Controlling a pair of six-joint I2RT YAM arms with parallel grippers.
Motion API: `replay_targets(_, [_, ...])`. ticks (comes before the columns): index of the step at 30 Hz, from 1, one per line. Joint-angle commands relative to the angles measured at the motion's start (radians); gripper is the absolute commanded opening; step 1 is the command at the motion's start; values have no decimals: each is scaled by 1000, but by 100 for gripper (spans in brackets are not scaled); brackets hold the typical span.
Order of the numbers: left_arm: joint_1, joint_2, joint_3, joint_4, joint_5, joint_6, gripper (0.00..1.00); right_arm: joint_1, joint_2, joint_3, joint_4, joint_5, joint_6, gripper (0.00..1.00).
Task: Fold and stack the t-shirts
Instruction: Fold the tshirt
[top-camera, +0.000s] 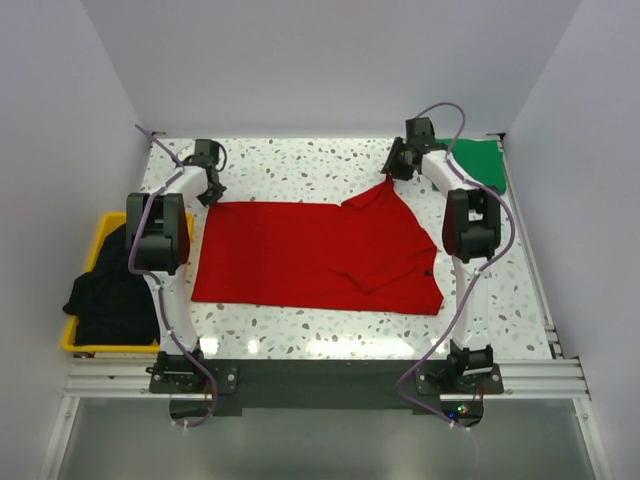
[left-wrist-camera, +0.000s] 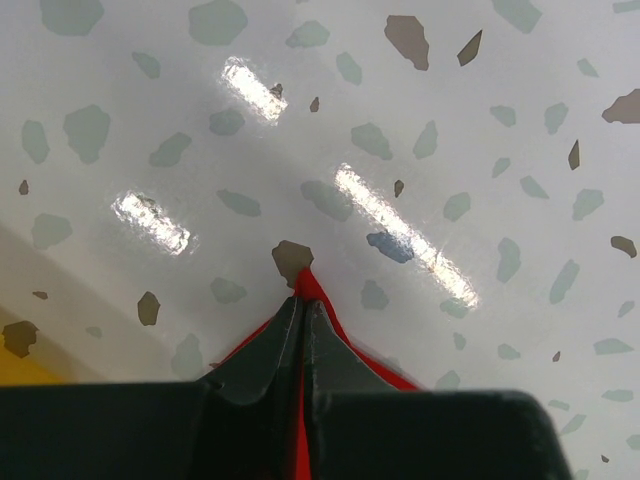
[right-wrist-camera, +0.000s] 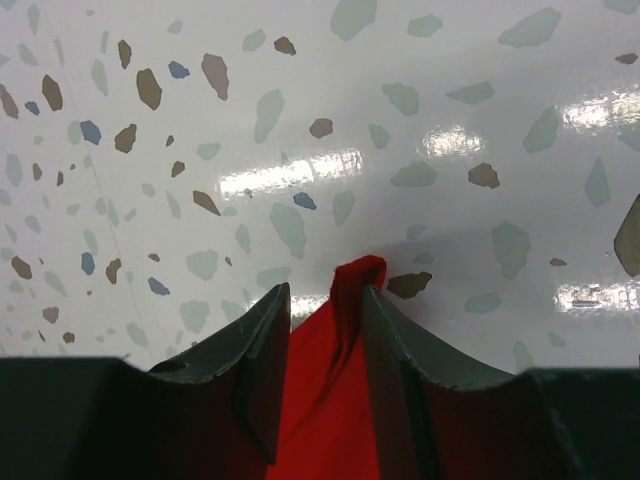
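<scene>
The left gripper (left-wrist-camera: 302, 305) pinches only a thin tip of the red t-shirt (top-camera: 310, 255); the right gripper (right-wrist-camera: 325, 300) is still open around a thicker fold. Lifting may pull the tip free.

**Speckled table, yellow tray, white walls**

A glossy white table (top-camera: 300, 165) flecked with grey, brown and blue chips shows streaks of glare. A yellow tray (top-camera: 110, 346) sits at its left edge. White walls (top-camera: 330, 60) enclose three sides. A metal rail (top-camera: 530, 376) runs along the near edge.

A spread t-shirt (top-camera: 310, 255) lies centred on the table (top-camera: 300, 165); a second t-shirt (top-camera: 110, 295), seemingly heaped, sits in the bin (top-camera: 76, 346) at left; a third t-shirt (top-camera: 480, 160) lies far right.
</scene>
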Motion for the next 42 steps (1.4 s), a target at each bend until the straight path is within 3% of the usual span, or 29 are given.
replay_targets(1, [7, -1, -13, 13, 29, -7, 4, 1, 28, 57, -16, 27, -20, 38])
replay_targets(9, [9, -1, -12, 16, 30, -1, 4, 4, 58, 73, -22, 42, -9, 35])
replay_targets(14, [9, -8, -12, 21, 35, -1, 1, 2, 22, 53, -25, 63, -8, 15])
replay_targets(21, [9, -28, -9, 62, 71, 13, 0, -4, -21, 111, -49, 57, -17, 1])
replay_targets(42, [48, -59, 40, 117, 165, 39, 0, -54, -191, 103, -77, 17, -5, 0])
